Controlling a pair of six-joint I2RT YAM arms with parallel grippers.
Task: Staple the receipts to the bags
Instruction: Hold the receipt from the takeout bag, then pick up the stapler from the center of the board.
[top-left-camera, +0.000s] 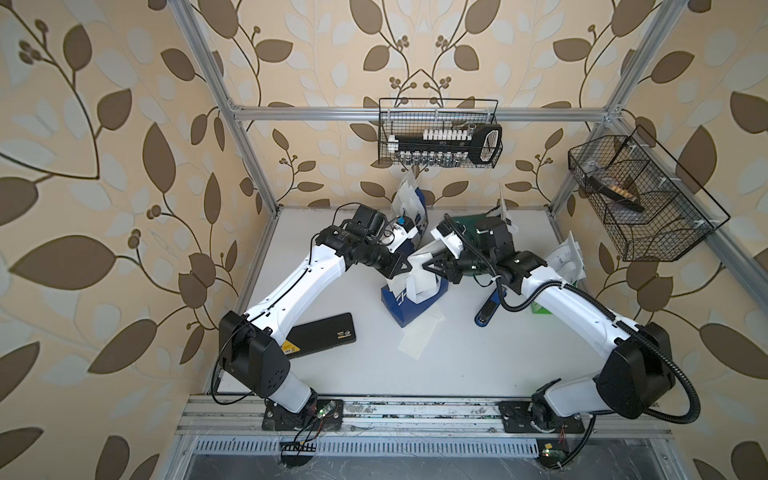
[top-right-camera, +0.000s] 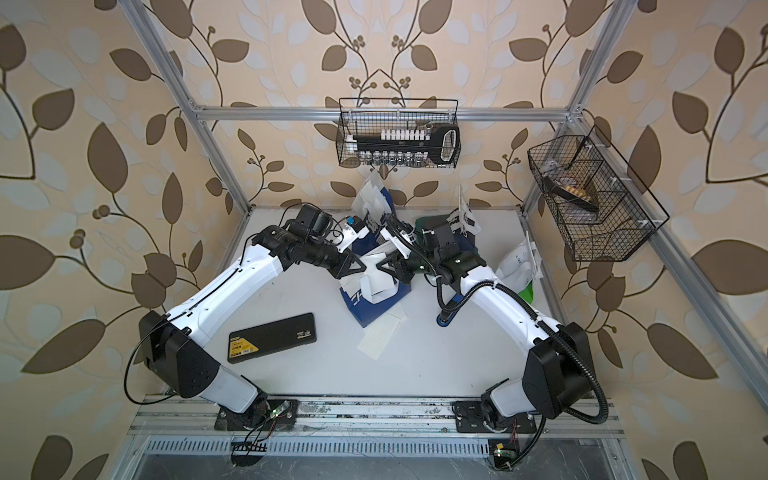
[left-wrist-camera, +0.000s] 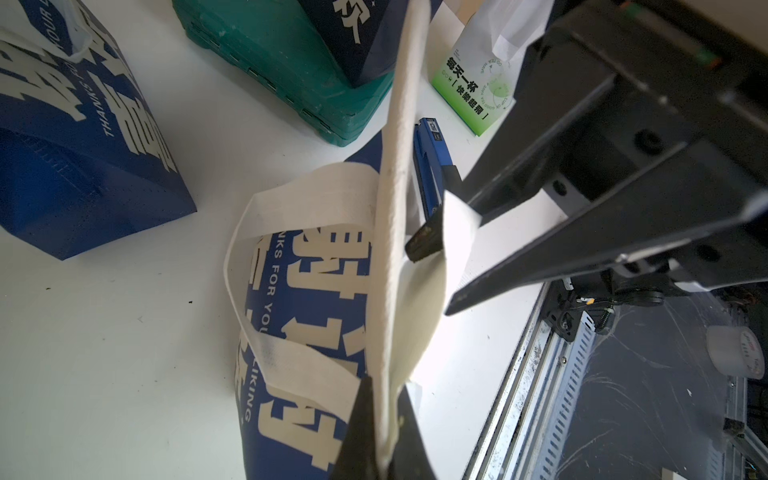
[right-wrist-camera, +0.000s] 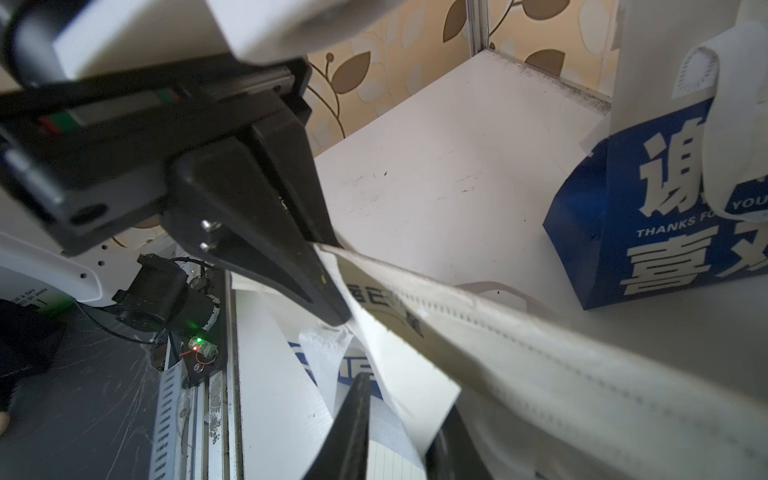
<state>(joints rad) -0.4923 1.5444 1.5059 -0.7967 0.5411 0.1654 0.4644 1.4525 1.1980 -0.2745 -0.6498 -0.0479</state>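
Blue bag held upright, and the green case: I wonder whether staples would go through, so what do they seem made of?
Blue bag: probably matte non-woven fabric rather than paper; its white handle looks soft, limp and finely dimpled. Green case: likely hard, glossy plastic, with moulded ridges along its edge.

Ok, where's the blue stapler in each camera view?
Both top views: stapler on the table, partly under the right forearm.
Left wrist: stapler beside the green case.
Right wrist: not in view.
Shared landmark: the upright blue bag beside it.
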